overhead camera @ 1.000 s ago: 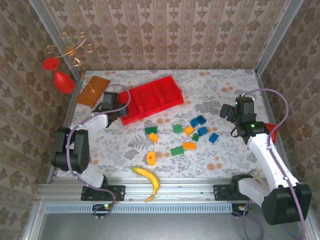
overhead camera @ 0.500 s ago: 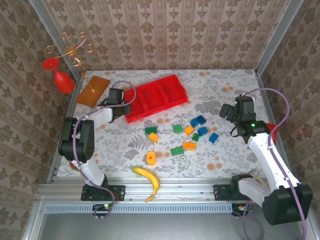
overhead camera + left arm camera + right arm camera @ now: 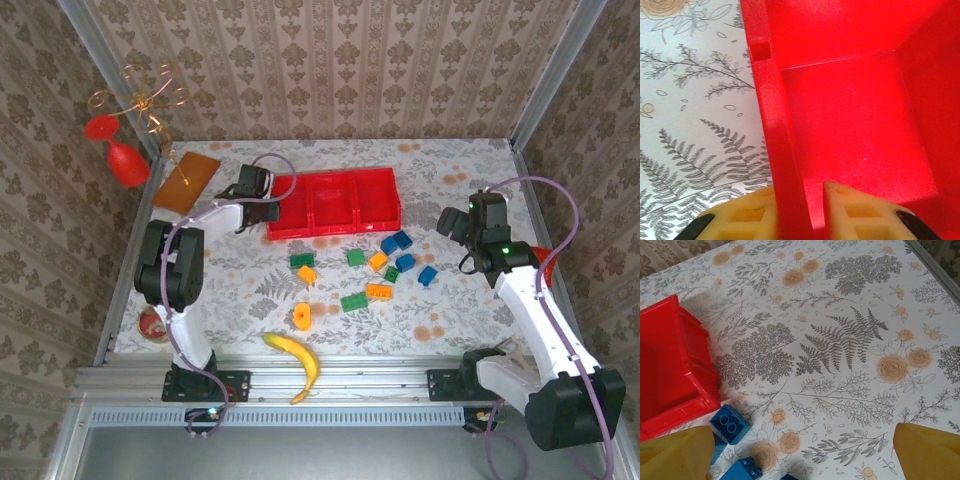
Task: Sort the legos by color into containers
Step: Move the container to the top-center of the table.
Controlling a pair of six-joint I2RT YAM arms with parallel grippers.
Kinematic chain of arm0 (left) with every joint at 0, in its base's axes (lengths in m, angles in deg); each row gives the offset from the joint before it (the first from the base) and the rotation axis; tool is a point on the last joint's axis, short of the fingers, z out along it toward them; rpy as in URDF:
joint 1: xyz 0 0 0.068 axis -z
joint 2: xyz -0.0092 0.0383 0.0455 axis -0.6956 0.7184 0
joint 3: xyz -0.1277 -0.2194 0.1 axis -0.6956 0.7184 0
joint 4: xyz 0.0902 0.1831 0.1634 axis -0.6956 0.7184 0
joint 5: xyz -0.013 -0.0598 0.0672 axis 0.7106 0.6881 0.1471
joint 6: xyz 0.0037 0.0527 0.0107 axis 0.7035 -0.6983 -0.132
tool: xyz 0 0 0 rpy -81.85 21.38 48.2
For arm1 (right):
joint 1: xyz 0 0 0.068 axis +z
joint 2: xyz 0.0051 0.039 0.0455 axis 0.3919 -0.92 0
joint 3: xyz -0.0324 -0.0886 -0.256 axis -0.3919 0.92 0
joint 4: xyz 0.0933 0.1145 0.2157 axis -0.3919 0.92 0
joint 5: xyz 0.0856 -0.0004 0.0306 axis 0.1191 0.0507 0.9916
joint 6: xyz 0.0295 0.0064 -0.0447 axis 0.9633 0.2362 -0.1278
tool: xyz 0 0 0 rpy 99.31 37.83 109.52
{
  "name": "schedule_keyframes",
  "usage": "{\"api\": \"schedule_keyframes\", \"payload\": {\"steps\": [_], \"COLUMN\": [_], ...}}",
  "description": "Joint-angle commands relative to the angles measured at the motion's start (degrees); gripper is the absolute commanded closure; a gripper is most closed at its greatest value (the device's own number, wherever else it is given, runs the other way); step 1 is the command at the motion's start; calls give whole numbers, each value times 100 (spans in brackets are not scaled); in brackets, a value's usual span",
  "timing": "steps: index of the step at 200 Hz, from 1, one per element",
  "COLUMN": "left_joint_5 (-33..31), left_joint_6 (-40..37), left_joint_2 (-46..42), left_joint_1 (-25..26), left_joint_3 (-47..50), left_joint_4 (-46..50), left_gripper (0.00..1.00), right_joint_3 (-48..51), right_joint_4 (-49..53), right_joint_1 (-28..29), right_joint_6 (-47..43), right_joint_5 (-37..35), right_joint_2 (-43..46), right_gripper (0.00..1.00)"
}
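The containers are one red tray (image 3: 332, 205) of three compartments, lying level across the table's far middle. My left gripper (image 3: 268, 206) is shut on the tray's left end wall. In the left wrist view the tray (image 3: 850, 115) has that wall pinched between the yellow fingers (image 3: 860, 212) of the left gripper (image 3: 800, 212). Orange, green and blue legos (image 3: 365, 272) lie scattered in front of the tray, with an orange round piece (image 3: 302, 317) nearest me. My right gripper (image 3: 462, 222) hovers open right of the blue bricks (image 3: 730, 424); nothing sits within the right gripper (image 3: 800, 455).
A yellow banana (image 3: 297, 357) lies near the front rail. A flat orange-brown board (image 3: 186, 181) sits at the far left, with a red glass-shaped ornament (image 3: 120, 160) against the wall. Metal frame rails border the table. Bare tablecloth lies right of the tray.
The left gripper has closed on the tray's end wall and swung the tray from slanted to level, shifting it right. The right arm has stayed put.
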Motion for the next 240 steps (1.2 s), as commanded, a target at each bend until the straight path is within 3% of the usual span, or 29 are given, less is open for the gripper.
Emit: {"api": "schedule_keyframes", "payload": {"steps": [1,121,210,240], "left_joint_5": [15,-254,-208,-185], "left_joint_6": [113,861,884,965], "left_joint_2": [24,258,-259,-776], "left_joint_1": [51,240,205,205], "left_joint_3": [-100,-248,-310,-200], "left_joint_4": [130,4,162,374], "left_gripper": [74,75,40,34], "right_joint_3": [75,198,225,178], "right_joint_4": [110,165,156,229], "right_joint_1": [53,98,124,142], "right_joint_6": [158,300,378,453], "right_joint_5": [92,283,374,375], "right_joint_2": [88,62,-8,-30], "right_gripper": [6,6,6,6]}}
